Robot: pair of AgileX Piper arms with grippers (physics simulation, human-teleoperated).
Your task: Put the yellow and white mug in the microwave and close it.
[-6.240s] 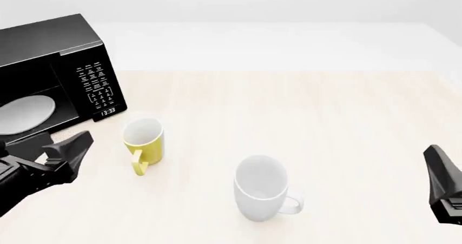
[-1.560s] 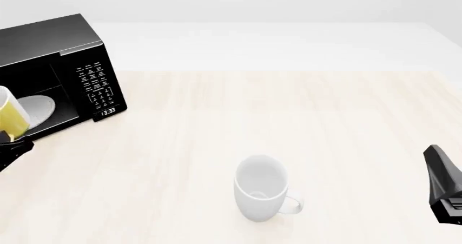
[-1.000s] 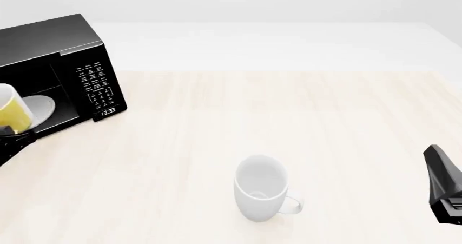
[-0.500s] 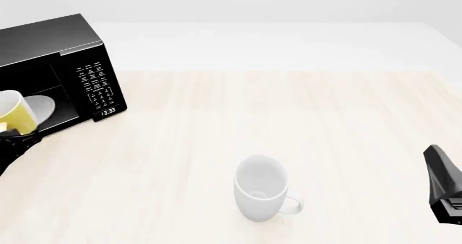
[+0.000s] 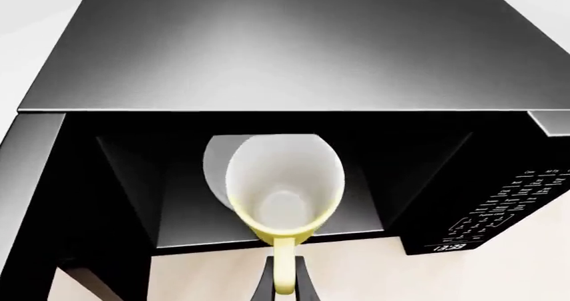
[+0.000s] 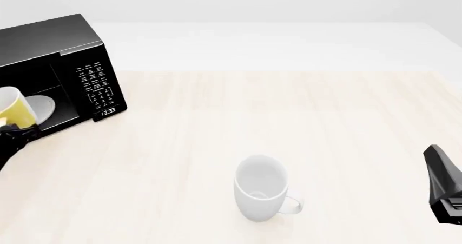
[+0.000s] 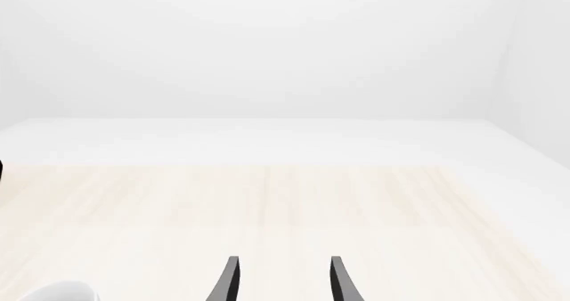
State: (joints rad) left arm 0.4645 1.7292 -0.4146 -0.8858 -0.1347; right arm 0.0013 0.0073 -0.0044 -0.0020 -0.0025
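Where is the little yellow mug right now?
The yellow mug is at the far left of the front view, held by its handle in the left gripper, just in front of the open microwave and its white turntable plate.

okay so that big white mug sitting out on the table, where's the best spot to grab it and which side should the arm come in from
Probably the handle of the white mug: it sticks out toward the right, facing the idle right gripper, whose fingers are open. The mug stands upright with clear table around it, so coming in from the right looks easiest. Pinching the rim from above could also work.

Two plain black robot grippers: left gripper [image 5: 283, 284], right gripper [image 7: 280, 281], each with thin pointed fingers [image 7: 228, 279].
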